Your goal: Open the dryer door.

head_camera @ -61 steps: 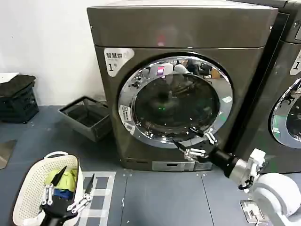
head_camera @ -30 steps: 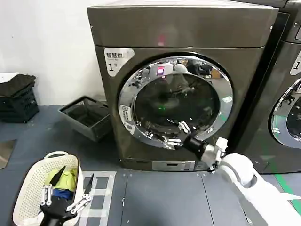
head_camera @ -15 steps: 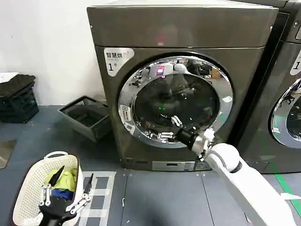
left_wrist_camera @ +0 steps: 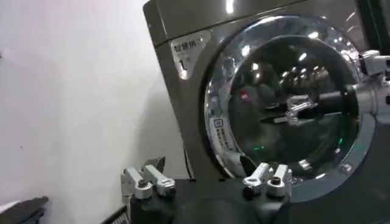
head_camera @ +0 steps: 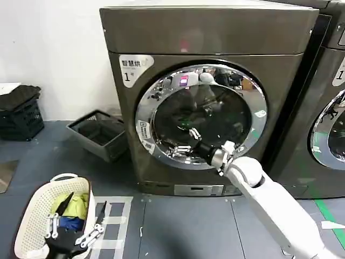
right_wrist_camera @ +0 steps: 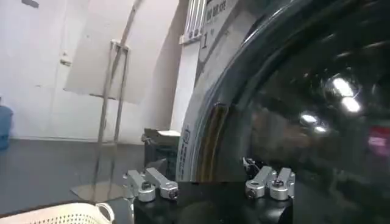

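Observation:
The dryer [head_camera: 215, 32] is a dark bronze-grey box with a "1" sticker [head_camera: 132, 67]. Its dryer door [head_camera: 202, 116], a chrome-rimmed porthole with dark glass, sits flat against the front. My right gripper [head_camera: 187, 140] is open, its fingers spread just in front of the lower middle of the glass. In the right wrist view the glass [right_wrist_camera: 304, 122] and chrome rim [right_wrist_camera: 195, 134] loom close beyond the right gripper [right_wrist_camera: 210, 182]. My left gripper [head_camera: 89, 198] hangs open and empty over the laundry basket at the lower left. From the left wrist, the door [left_wrist_camera: 317, 73] and the right gripper [left_wrist_camera: 291, 111] show ahead.
A white laundry basket [head_camera: 32, 226] with clothes stands on the floor at the lower left. A dark bin [head_camera: 99, 132] sits left of the dryer, with a black crate [head_camera: 19, 113] farther left. A neighbouring machine [head_camera: 329, 108] adjoins on the right.
My right arm has swung left and upward, carrying the open gripper from below the door's lower right rim to the lower middle of the glass. The left arm has stayed put.

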Action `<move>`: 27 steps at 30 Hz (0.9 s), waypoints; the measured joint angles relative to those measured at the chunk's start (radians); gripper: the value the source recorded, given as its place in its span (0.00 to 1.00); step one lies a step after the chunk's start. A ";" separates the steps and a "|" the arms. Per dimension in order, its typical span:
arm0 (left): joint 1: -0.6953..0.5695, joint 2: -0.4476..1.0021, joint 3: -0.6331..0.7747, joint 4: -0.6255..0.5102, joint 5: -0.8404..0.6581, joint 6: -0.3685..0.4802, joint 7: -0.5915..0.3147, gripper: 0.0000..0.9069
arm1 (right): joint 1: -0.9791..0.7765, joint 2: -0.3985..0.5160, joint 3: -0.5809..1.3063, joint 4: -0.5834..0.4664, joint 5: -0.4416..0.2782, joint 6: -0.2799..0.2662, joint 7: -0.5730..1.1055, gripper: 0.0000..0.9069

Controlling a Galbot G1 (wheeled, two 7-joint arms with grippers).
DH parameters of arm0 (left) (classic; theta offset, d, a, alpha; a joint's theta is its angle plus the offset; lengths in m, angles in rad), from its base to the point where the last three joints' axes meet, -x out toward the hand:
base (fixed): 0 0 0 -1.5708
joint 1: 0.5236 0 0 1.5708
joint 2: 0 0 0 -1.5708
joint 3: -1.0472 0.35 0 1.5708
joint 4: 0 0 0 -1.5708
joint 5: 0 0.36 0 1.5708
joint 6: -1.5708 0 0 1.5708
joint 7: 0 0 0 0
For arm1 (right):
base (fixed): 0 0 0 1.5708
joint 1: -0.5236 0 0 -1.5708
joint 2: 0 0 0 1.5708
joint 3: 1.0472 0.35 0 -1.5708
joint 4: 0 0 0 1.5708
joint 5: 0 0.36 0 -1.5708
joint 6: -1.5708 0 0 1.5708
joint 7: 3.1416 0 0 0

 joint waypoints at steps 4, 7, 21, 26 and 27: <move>0.002 -0.001 -0.001 0.000 0.000 -0.002 0.002 1.00 | 0.024 0.019 -0.017 -0.026 -0.005 0.002 -0.003 1.00; 0.003 -0.004 -0.002 0.000 0.001 -0.003 0.004 1.00 | 0.040 0.033 -0.030 -0.047 -0.008 0.003 -0.004 1.00; 0.005 -0.008 -0.003 0.000 0.001 -0.006 0.010 1.00 | 0.098 0.090 -0.080 -0.131 -0.020 0.009 -0.009 1.00; 0.011 -0.013 -0.004 0.000 0.000 -0.009 0.011 1.00 | 0.113 0.111 -0.093 -0.159 -0.026 0.011 -0.014 1.00; 0.012 -0.013 -0.004 0.000 0.001 -0.009 0.011 1.00 | 0.116 0.115 -0.095 -0.163 -0.027 0.011 -0.015 1.00</move>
